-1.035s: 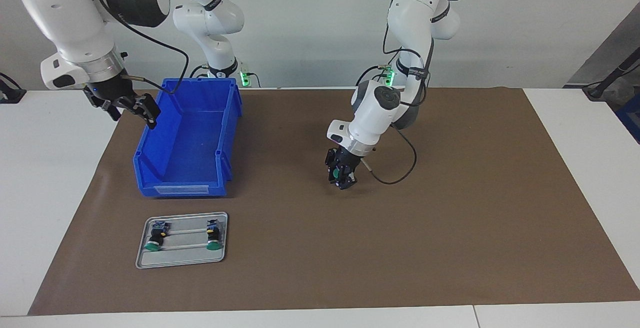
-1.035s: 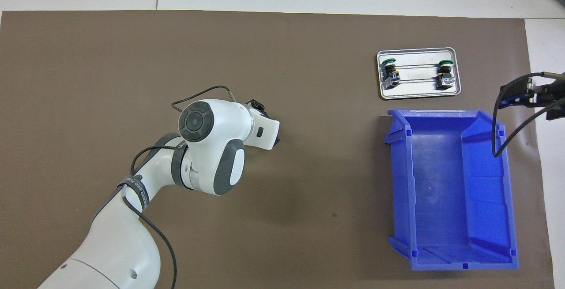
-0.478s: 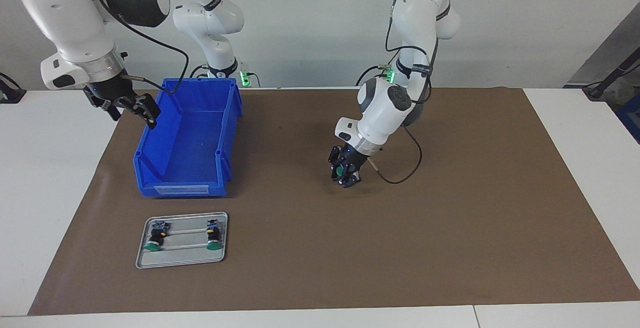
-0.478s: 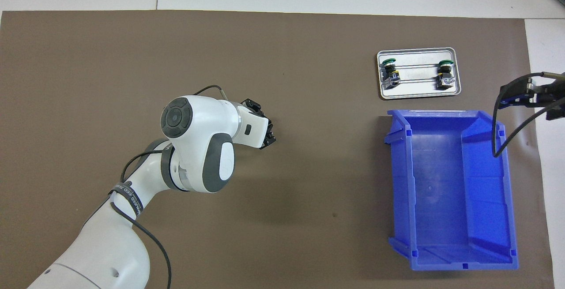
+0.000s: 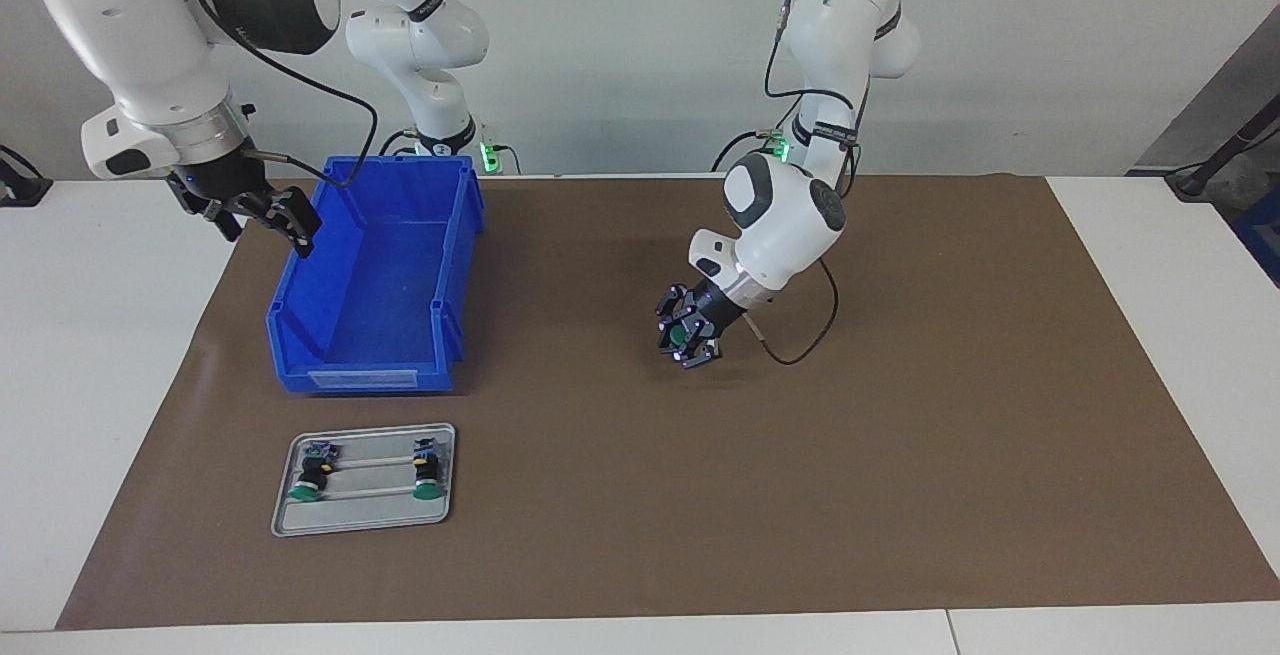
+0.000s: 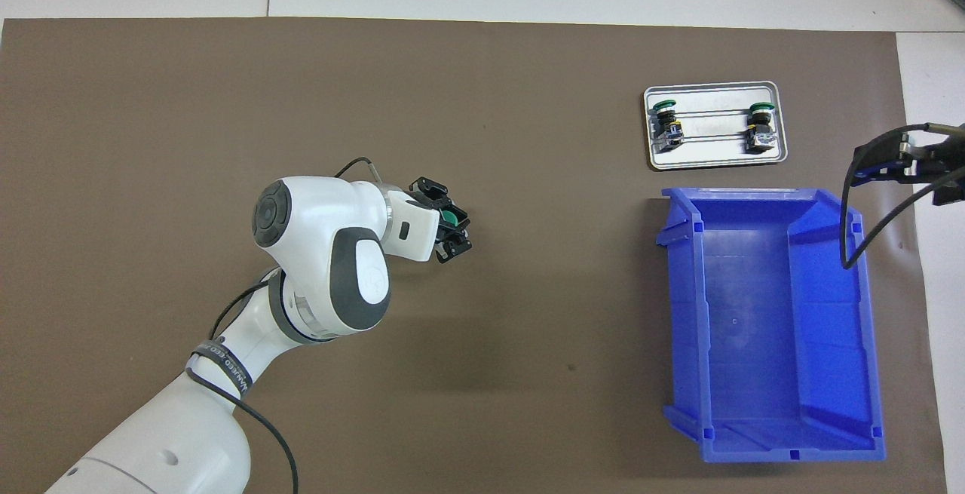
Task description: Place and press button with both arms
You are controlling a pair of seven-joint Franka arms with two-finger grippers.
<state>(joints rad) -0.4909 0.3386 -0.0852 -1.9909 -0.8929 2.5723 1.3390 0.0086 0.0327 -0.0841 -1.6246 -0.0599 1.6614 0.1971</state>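
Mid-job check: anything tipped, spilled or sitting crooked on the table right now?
Nothing stands out. The two spare buttons lie neatly in the metal tray, the blue bin sits upright, and the left gripper holds the button above the brown mat. The right gripper waits open beside the bin.

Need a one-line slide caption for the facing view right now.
Left gripper holds the button above the brown mat; right gripper waits open beside the blue bin.

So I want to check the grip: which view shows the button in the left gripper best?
The facing view: the button's green cap faces it between the left gripper's shut fingers. The overhead view shows only a sliver of green beside the wrist.
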